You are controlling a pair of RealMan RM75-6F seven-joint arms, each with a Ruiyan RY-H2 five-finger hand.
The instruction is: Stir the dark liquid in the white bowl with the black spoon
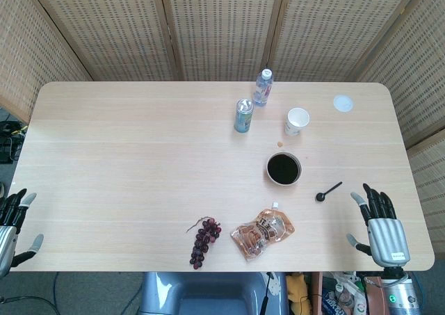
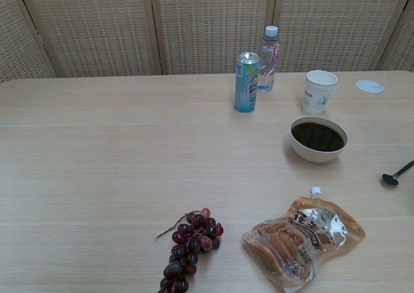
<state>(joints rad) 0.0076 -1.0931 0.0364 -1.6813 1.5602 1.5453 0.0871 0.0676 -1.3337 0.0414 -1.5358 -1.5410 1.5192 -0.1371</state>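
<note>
Right hand [image 1: 381, 221] resting open, black spoon [image 1: 328, 191] lying to the left of its fingertips, white bowl [image 1: 284, 169] farther; left hand [image 1: 12, 221] resting open.

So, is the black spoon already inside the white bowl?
No, the black spoon lies on the table to the right of the white bowl, apart from it.

Right hand [image 1: 379, 224] — ribbed silver-grey back, black fingers with grey tips, a green light at the wrist; left hand [image 1: 14, 224] matches.
</note>
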